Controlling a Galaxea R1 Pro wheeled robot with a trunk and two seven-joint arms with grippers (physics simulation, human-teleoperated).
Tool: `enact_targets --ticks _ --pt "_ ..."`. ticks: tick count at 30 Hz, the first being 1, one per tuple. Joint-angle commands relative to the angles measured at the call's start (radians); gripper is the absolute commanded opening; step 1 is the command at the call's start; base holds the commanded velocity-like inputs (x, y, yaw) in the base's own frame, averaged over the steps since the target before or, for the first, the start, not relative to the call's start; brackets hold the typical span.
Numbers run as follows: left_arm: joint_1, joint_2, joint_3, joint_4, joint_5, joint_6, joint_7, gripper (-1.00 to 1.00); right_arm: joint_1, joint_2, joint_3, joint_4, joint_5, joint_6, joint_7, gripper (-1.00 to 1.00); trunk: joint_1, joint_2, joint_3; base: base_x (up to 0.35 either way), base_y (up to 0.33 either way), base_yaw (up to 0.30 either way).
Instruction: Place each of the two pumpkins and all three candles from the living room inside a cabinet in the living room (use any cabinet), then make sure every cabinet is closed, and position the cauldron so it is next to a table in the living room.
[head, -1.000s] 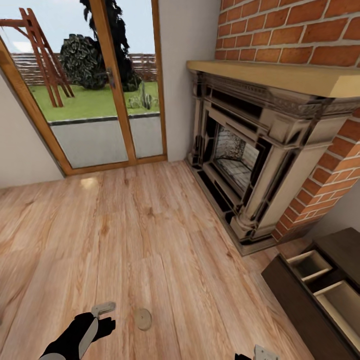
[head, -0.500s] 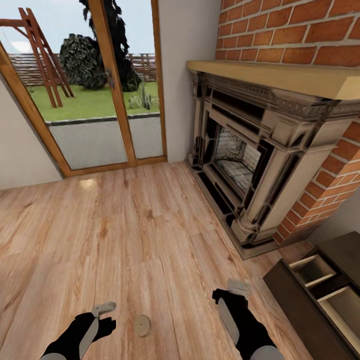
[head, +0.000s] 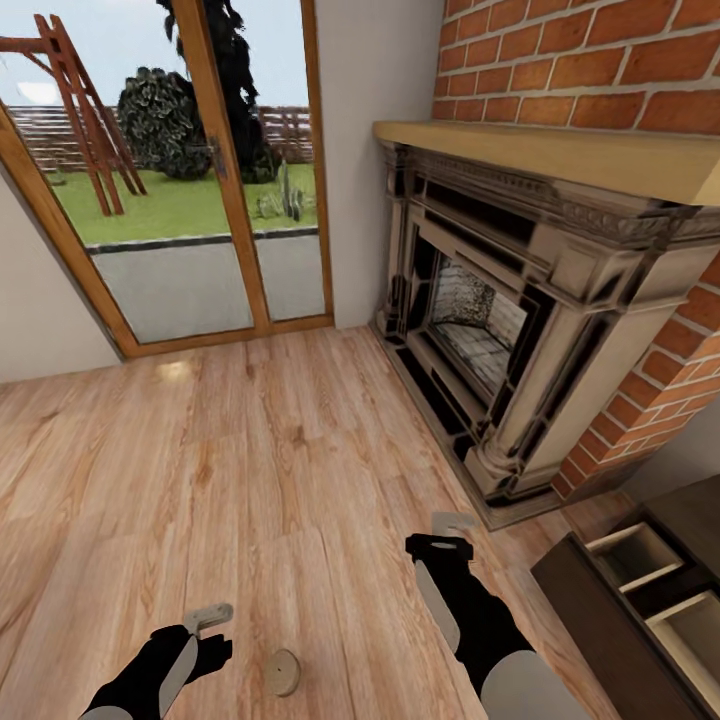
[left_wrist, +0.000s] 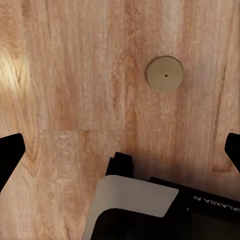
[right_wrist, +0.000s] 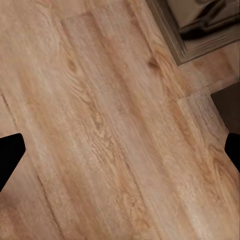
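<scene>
I take the brick-backed fireplace with its carved stone surround and pale wooden mantel (head: 520, 300) as my landmark. From my head camera it fills the far right of the room, and the light plank wood floor (head: 250, 450) spreads out from its base towards me. To the left of the fireplace, past a strip of white wall, stand the tall wood-framed glass doors (head: 190, 180) that look onto a lawn.

On the near side of the fireplace, against the same wall, sits the long dark brown wooden cabinet (head: 600, 620). Two of its drawers stand open, showing pale interiors (head: 640, 555).

My right arm reaches out over the floor in front of the fireplace's near corner, and my right gripper (head: 447, 530) hangs above bare planks, with nothing in it. In the right wrist camera the dark fingertips (right_wrist: 10, 155) sit at opposite edges of the frame, so that claw is spread wide; the fireplace's base shows beyond them.

My left gripper (head: 205, 618) hovers over the floor well away from the fireplace, also spread wide and carrying nothing.

The short beige wax candle (head: 282, 671) stands on the floor just beside the left gripper, on its fireplace side, untouched. The left wrist camera looks down on its round flat top (left_wrist: 164, 74).
</scene>
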Motion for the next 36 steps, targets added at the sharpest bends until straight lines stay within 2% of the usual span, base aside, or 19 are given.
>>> enact_targets --ticks 1,4,14,23,27,30,36 --pt "0.0 0.0 0.001 0.0 0.0 0.0 0.0 1.0 0.0 0.0 0.011 -0.004 0.0 0.001 0.0 1.0 0.0 0.0 0.0 0.06 0.0 0.0" --pt "0.0 0.0 0.001 0.0 0.0 0.0 -0.001 1.0 0.0 0.0 0.03 -0.009 -0.004 0.006 0.0 1.0 0.0 0.0 0.0 0.026 0.0 0.0" --pt "0.0 0.0 0.0 0.0 0.001 -0.004 -0.002 1.0 0.002 0.0 0.036 -0.048 -0.006 0.031 0.001 1.0 0.0 0.0 0.0 0.001 0.0 0.0" --pt "0.0 0.003 0.001 0.0 0.0 -0.01 -0.002 1.0 0.005 0.0 0.038 -0.092 -0.008 0.066 0.003 1.0 0.035 -0.063 -0.028 0.0 0.0 0.0" --pt "-0.002 0.001 0.005 -0.003 0.0 -0.016 -0.001 1.0 0.005 0.0 0.073 -0.115 -0.048 0.086 0.003 1.0 0.05 -0.091 -0.041 0.0 0.0 0.0" --pt "-0.004 0.002 0.006 -0.004 0.0 -0.044 -0.001 1.0 0.005 0.0 0.083 -0.117 -0.075 0.092 0.003 1.0 0.061 -0.112 -0.05 0.0 0.0 0.0" --pt "-0.004 0.002 0.005 -0.003 -0.001 -0.106 0.0 1.0 0.005 0.0 0.087 -0.118 -0.088 0.094 0.003 1.0 0.084 -0.154 -0.069 0.0 0.0 0.0"
